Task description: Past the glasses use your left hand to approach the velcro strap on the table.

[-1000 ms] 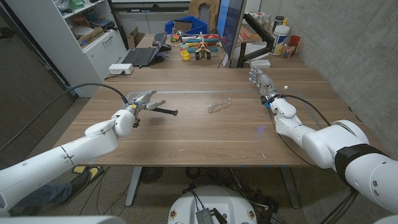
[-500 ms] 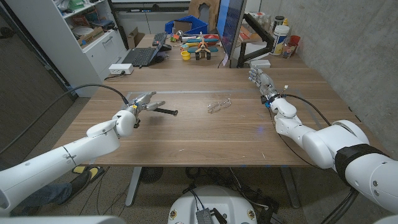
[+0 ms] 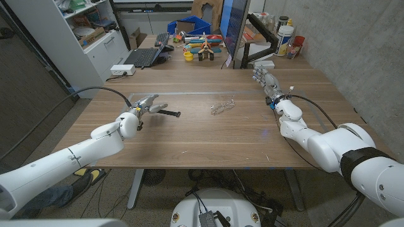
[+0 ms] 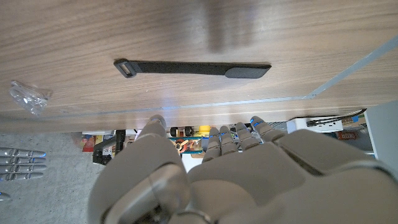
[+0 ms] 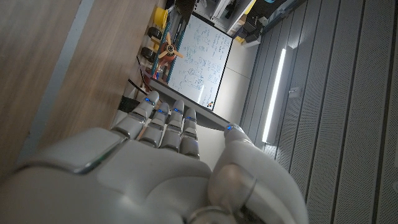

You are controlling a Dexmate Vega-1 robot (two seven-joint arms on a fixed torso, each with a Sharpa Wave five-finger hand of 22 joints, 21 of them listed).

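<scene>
Since the earlier frames the left robot hand (image 3: 146, 104) has eased a little further out over the table (image 3: 208, 135), toward the strap (image 3: 168, 112), while the right robot hand (image 3: 266, 81) has kept its place at the far right of the table.

The left robot hand holds nothing; its fingers (image 4: 239, 134) are apart and reach forward, and in the left wrist view they stop just short of the strap (image 4: 193, 67). The strap lies flat and straight on the wood, loop end at one side and tab at the other, just beyond the fingertips and not touched. The glasses (image 3: 222, 106) sit near the table's middle, well apart from the strap on its right, and show as a small clear shape (image 4: 29, 97) at the wrist picture's edge. The right robot hand stands with fingers straight and together-ish, gripping nothing.

Risks, as I judge them: the strap is thin and light, so fingers coming in low could push it along the wood instead of stopping over it. Coming down too steeply could jam the fingertips into the table. A drift to the right would carry the arm toward the glasses and might knock them.
</scene>
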